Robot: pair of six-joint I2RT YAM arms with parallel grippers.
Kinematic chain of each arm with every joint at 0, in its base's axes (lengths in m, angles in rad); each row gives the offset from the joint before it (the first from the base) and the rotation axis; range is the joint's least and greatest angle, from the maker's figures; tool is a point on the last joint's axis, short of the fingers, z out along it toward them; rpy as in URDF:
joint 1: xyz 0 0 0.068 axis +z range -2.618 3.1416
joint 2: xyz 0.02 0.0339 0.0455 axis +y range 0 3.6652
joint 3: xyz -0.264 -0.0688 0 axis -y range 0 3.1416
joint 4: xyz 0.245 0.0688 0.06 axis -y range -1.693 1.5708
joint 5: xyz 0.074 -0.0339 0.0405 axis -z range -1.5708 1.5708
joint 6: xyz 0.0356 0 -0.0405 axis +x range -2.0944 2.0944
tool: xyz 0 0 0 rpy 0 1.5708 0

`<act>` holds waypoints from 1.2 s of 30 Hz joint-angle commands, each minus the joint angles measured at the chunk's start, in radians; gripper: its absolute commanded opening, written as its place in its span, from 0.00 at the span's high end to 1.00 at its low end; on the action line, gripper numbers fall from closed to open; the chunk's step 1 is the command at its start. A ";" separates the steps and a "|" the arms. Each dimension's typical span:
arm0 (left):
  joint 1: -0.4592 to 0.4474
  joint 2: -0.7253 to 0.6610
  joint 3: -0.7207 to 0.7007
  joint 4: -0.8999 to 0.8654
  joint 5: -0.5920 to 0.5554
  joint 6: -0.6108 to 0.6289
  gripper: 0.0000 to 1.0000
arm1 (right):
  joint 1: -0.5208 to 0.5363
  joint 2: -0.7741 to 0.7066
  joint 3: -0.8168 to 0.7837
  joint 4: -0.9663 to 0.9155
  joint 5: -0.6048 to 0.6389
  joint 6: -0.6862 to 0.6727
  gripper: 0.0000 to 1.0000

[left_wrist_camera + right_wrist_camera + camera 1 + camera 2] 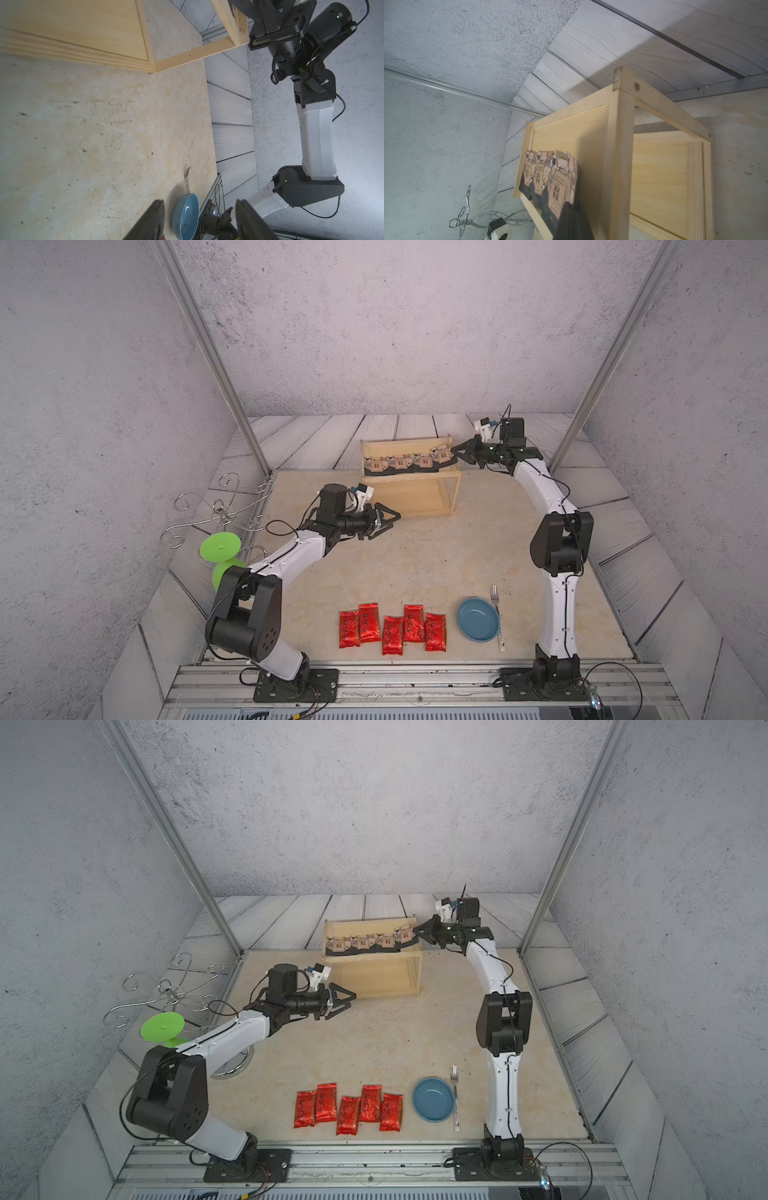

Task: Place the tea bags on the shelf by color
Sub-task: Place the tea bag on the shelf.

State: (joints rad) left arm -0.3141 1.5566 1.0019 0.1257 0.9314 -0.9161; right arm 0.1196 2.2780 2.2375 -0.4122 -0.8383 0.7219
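Atop the shelf, four tea bags, the endmost tea bag at the right tool — five tea bags lie well before the left tool.

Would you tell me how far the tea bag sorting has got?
Done: three black tea bags sit atop the shelf. In hand: the right gripper is shut on a fourth black tea bag at its end. To do: five red tea bags lie on the table; the left gripper is open and empty.
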 commanded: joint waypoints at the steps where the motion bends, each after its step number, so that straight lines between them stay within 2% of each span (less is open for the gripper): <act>1: 0.012 0.006 0.006 0.031 0.012 0.004 0.40 | 0.004 0.006 0.032 -0.025 0.012 -0.031 0.97; 10: 0.013 0.006 0.002 0.049 0.014 -0.008 0.40 | 0.005 0.029 0.111 -0.146 0.052 -0.107 0.86; 22: 0.013 0.005 -0.008 0.065 0.017 -0.018 0.40 | 0.024 0.049 0.202 -0.296 0.155 -0.216 0.84; 36: 0.015 0.005 -0.017 0.084 0.020 -0.030 0.40 | 0.032 0.052 0.237 -0.360 0.240 -0.267 0.83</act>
State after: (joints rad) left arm -0.3092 1.5566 0.9936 0.1810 0.9329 -0.9474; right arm 0.1482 2.3226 2.4458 -0.7307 -0.6434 0.4923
